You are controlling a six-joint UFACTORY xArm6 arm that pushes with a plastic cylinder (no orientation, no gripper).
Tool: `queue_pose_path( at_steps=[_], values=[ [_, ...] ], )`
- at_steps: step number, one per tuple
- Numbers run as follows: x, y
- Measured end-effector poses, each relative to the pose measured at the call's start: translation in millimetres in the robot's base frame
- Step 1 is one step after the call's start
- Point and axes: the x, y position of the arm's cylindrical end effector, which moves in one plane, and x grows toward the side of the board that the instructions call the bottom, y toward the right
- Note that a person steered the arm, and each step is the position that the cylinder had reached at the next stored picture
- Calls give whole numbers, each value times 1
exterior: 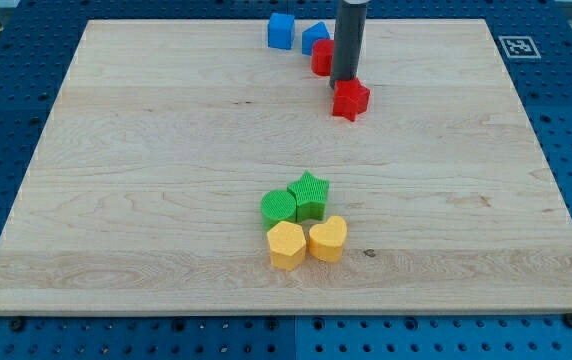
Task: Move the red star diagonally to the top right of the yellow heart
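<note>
The red star (351, 100) lies near the view's top, right of centre. My tip (343, 82) rests just above it, touching its upper left edge. The yellow heart (328, 239) sits low in the middle of the board, well below the star. It touches a yellow hexagon (286, 245) on its left. A green star (311, 194) and a green round block (279, 207) sit right above the two yellow blocks.
A second red block (321, 57) is partly hidden behind the rod. A blue pentagon-like block (313, 37) and a blue cube (281, 31) stand at the board's top edge. The wooden board (146, 170) lies on a blue perforated table.
</note>
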Motion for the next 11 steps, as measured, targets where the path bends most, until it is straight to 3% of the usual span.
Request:
queue_pose_path(
  at_steps=[2, 4, 11],
  values=[
    [21, 7],
    [21, -31],
    [32, -30]
  ],
)
